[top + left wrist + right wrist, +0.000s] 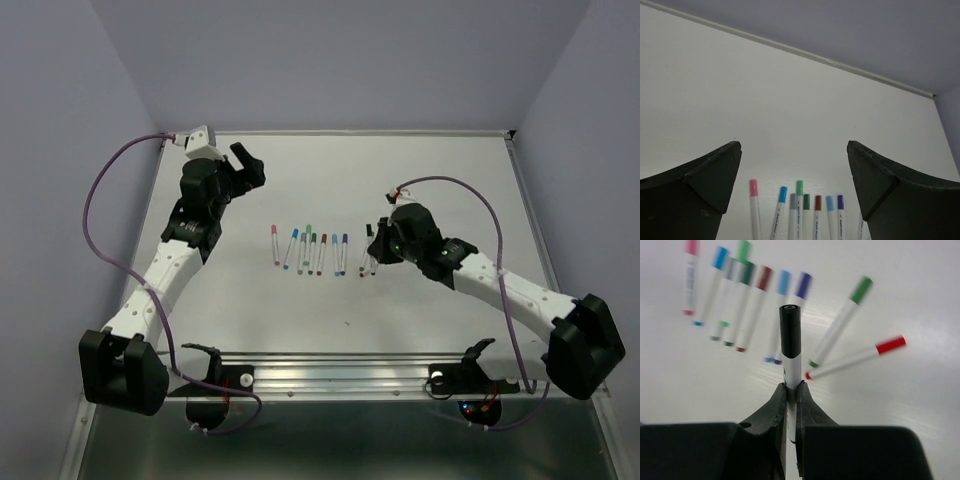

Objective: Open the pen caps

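Right gripper (791,390) clamped on black pen (791,365), black cap (790,332) on. Left gripper (794,146) wide open, far-left. Other pens (322,254) lie capped mid-table (430,180), roughly ten, blurry.

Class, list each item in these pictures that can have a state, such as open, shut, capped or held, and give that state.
left gripper: open, empty
right gripper: shut on black pen
black pen: capped, held by its barrel
row of eight pens: capped, lying flat
lone green pen: capped, lying flat
red pen: capped, lying flat
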Controlling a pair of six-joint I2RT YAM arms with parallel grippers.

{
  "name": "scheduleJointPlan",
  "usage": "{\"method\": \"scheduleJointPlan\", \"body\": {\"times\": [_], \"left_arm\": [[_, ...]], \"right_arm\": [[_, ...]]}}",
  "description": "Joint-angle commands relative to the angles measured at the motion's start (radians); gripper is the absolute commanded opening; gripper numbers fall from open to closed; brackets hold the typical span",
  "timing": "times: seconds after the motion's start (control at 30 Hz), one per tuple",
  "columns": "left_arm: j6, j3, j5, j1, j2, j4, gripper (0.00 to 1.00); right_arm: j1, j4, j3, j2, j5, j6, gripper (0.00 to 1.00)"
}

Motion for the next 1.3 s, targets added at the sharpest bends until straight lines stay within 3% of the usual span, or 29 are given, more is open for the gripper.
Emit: {"method": "scheduleJointPlan", "body": {"times": [0.0,0.1,0.2,0.4,0.77,1.27], "left_arm": [[-0.012,-0.022,0.385,0.001,0.015,0.137,0.99],[-0.082,-0.059,0.677,-0.005,0.045,0.281,0.99],[-0.115,-0.056,0.770,-0.033,0.079,0.342,0.99],[-0.124,-0.072,0.795,-0.123,0.093,0.395,0.99],[-0.139,-0.054,0.765,-0.166,0.125,0.415,0.98],[-0.168,-0.042,0.802,-0.179,0.167,0.448,0.66]], "right_arm": [[0.003,0.442,-0.084,-0.151,-0.316,-0.324,0.01],[0.003,0.526,-0.077,-0.150,-0.387,-0.364,0.01],[0.003,0.528,-0.016,-0.093,-0.480,-0.386,0.01],[0.003,0.546,0.087,0.001,-0.528,-0.314,0.01],[0.003,0.577,0.178,0.079,-0.557,-0.226,0.01],[0.003,0.594,0.216,0.104,-0.570,-0.205,0.01]]}}
